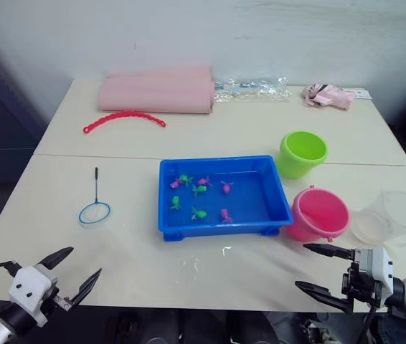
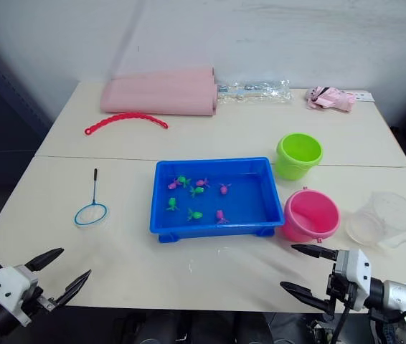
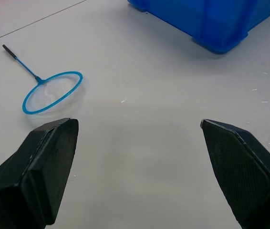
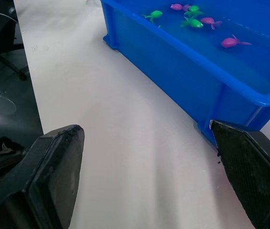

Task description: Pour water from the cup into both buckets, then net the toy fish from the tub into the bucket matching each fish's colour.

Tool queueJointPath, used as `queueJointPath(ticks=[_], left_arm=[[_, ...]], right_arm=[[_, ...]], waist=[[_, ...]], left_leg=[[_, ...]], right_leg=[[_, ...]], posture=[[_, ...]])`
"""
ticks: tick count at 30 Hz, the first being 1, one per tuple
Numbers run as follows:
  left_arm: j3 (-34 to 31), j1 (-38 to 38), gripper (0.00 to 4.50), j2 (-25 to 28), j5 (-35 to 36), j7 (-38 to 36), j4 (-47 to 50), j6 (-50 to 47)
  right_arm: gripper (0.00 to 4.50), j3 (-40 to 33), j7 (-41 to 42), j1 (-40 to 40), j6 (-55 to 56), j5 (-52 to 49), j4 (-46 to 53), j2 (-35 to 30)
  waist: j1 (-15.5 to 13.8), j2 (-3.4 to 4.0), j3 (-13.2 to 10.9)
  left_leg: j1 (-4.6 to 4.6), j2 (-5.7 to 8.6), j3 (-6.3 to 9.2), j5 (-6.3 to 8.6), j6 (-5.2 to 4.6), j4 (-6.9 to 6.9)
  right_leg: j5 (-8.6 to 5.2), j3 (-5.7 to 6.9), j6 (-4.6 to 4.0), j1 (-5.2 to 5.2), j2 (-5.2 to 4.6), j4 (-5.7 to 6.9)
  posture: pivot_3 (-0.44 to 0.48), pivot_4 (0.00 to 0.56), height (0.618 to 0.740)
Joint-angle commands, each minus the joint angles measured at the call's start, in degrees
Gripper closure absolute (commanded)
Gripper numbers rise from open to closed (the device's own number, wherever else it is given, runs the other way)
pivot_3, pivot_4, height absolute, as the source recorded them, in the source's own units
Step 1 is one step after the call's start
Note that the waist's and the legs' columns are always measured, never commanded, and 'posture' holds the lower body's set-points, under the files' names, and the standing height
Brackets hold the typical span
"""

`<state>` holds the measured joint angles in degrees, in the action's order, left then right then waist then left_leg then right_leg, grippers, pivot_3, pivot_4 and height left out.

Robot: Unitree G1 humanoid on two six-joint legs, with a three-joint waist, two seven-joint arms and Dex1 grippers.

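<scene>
Start of task — we held both grippers (image 1: 65, 276) (image 1: 323, 276) spread, empty | cup (image 1: 393, 217) untouched | fish (image 1: 199, 190) all in tub (image 1: 171, 215) | net (image 1: 95, 208) unused

**Open table at the near edge, crowded on the right**

Bare table (image 1: 138, 265) lies between the net (image 1: 94, 208) and the tub (image 1: 221, 197), and along the near edge. On the right, the pink bucket (image 1: 319, 213), green bucket (image 1: 302, 153) and cup (image 1: 393, 217) stand close together beside the tub.
</scene>
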<state>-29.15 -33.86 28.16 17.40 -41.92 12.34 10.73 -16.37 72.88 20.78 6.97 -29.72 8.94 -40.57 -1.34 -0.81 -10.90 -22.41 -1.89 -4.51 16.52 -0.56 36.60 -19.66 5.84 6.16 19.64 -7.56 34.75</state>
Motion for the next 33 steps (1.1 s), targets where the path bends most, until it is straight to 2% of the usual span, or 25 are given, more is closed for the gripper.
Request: queueJointPath(ticks=[1,4,7,9,13,16,19,23,26,29,33], left_arm=[[-1.3,0.0,0.03,0.7,2.2,-0.8,0.5,0.4],[-3.1,-0.1,0.03,0.9,5.7,-0.7,2.0,-2.4],[-5.5,-1.3,0.03,-0.1,12.3,0.3,5.1,-7.6],[-8.4,-2.0,0.03,-1.9,15.6,1.4,5.4,-8.3],[-13.9,-3.4,0.03,-6.4,17.6,4.7,3.1,-7.1],[-18.9,-5.1,0.03,-10.7,18.8,13.4,3.4,-9.9],[-20.3,-7.5,0.03,-13.6,18.2,17.2,4.8,-12.0],[-18.6,-9.8,0.03,-16.1,20.4,20.5,7.6,-17.4],[-15.7,-8.7,0.03,-15.7,20.8,19.3,11.6,-18.1],[-12.6,-8.1,0.03,-14.5,19.7,14.4,15.1,-15.3],[-5.4,-6.9,0.03,-9.4,18.2,5.9,19.4,-14.8]], right_arm=[[0.00,0.1,0.4,-1.1,0.5,-0.6,0.0,0.2],[0.00,2.2,2.2,-3.2,-1.9,-1.6,0.5,-1.0],[0.00,3.2,2.1,-4.9,-5.4,-3.6,3.8,-1.6],[0.00,5.0,1.7,-7.7,-7.0,-4.3,5.8,-1.2],[0.00,7.6,-2.0,-13.3,-10.5,-6.2,9.1,1.2],[0.00,9.3,-3.1,-16.4,-10.4,-6.1,11.0,2.8],[0.00,10.0,-3.6,-17.5,-10.2,-6.2,11.8,4.1],[0.00,10.4,-3.0,-18.6,-7.5,-5.3,11.0,5.8],[0.00,9.8,-2.3,-18.6,-7.8,-5.6,10.1,5.2],[0.00,8.2,-3.4,-18.1,-7.7,-5.7,10.3,4.9],[0.00,2.6,-7.3,-13.5,-10.6,-7.2,13.2,3.2]], waist=[[0.0,0.00,0.0],[0.2,0.00,0.0],[0.2,0.01,0.0],[0.3,0.01,0.0],[0.7,0.00,0.0],[0.7,-0.02,0.0],[0.7,-0.11,0.0],[-0.1,-0.24,0.1],[-0.2,-0.27,0.1],[-0.1,-0.29,0.1],[0.0,-0.22,0.1]], left_leg=[[0.00,0.00,0.00,0.00,0.00,0.00],[0.01,-0.01,0.00,0.00,0.00,0.01],[0.01,-0.05,-0.03,-0.01,-0.01,0.01],[0.01,-0.07,-0.03,-0.13,-0.23,0.00],[0.01,-0.10,-0.03,-0.14,-0.24,0.00],[-0.02,-0.08,-0.02,-0.13,-0.23,0.00],[-0.03,-0.08,-0.02,-0.08,-0.25,0.01],[-0.03,-0.04,-0.04,0.11,0.00,0.03],[-0.04,-0.04,-0.01,0.11,0.00,0.06],[-0.04,-0.04,0.00,0.11,0.01,0.08],[-0.12,-0.07,-0.04,0.17,0.08,0.07]], right_leg=[[0.00,0.00,0.00,0.00,0.00,0.00],[0.00,0.00,0.00,0.01,0.00,0.02],[-0.01,-0.06,-0.01,0.04,0.01,0.06],[-0.01,-0.11,-0.02,0.03,0.01,0.05],[-0.01,-0.16,-0.03,0.04,0.03,0.05],[-0.02,-0.21,-0.03,0.07,0.03,0.00],[-0.02,-0.23,-0.03,0.05,0.03,-0.04],[-0.01,-0.22,-0.02,0.04,0.00,-0.09],[-0.02,-0.21,-0.04,0.04,-0.01,-0.08],[-0.03,-0.25,-0.07,0.03,-0.02,-0.09],[-0.06,-0.25,-0.14,0.09,0.02,-0.13]], posture=[[0.000,0.150,0.740],[0.000,0.150,0.740],[0.000,0.150,0.740],[0.000,0.150,0.740],[0.000,0.150,0.740],[0.000,0.150,0.740],[0.000,0.150,0.740],[0.000,0.150,0.740],[0.000,0.150,0.740],[0.000,0.150,0.740],[0.000,0.150,0.740]])
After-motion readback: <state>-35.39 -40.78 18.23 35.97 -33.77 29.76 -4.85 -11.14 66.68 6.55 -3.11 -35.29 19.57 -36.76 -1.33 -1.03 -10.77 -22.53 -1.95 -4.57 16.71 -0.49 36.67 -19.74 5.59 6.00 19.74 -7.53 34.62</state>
